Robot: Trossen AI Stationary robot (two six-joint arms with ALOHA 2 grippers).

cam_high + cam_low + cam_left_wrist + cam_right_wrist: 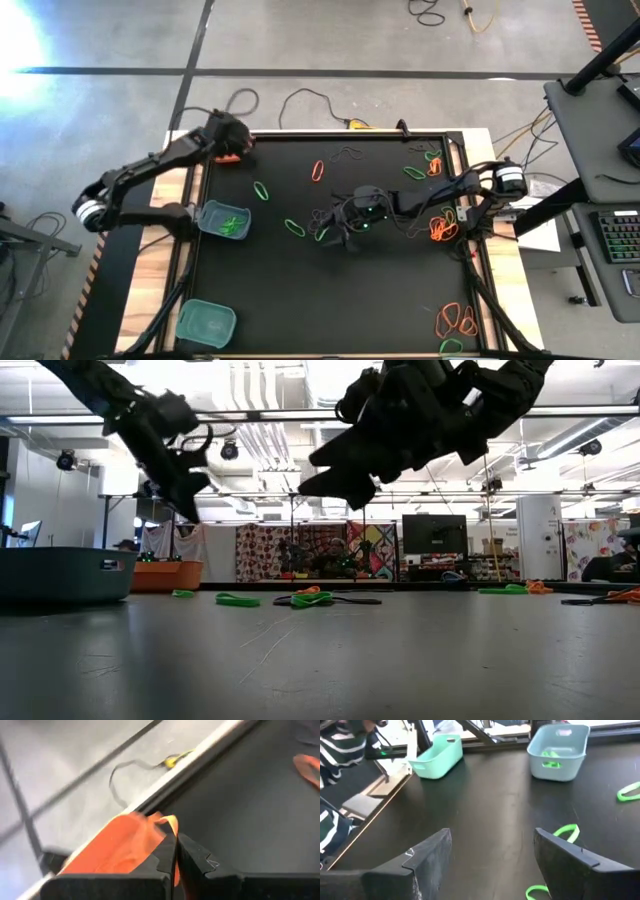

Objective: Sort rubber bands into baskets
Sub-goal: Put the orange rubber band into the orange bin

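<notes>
My left gripper (240,145) hangs shut over the orange basket (117,847) at the table's far left corner, with an orange rubber band (171,824) between its fingers. My right gripper (343,222) stands open at mid-table, above the mat. In its wrist view a green rubber band (567,831) lies flat by one finger and another (535,892) lies nearer. A teal basket (223,220) with green bands in it stands at the left edge, and a second teal basket (207,322) sits at the near left corner. My left gripper pinches the orange rubber band between its two fingertips; a loop of the band (170,821) sticks out past the tips and a strip of it shows in the slit between the fingers. The fingers slant downward. The band is clear of the table, above the orange basket.
Loose bands lie on the black mat: an orange one (318,170), green ones (261,189) (294,227) (414,172), a black one (348,155), and orange heaps at the right (443,228) and near right (455,320). Cables lie on the floor beyond the far edge.
</notes>
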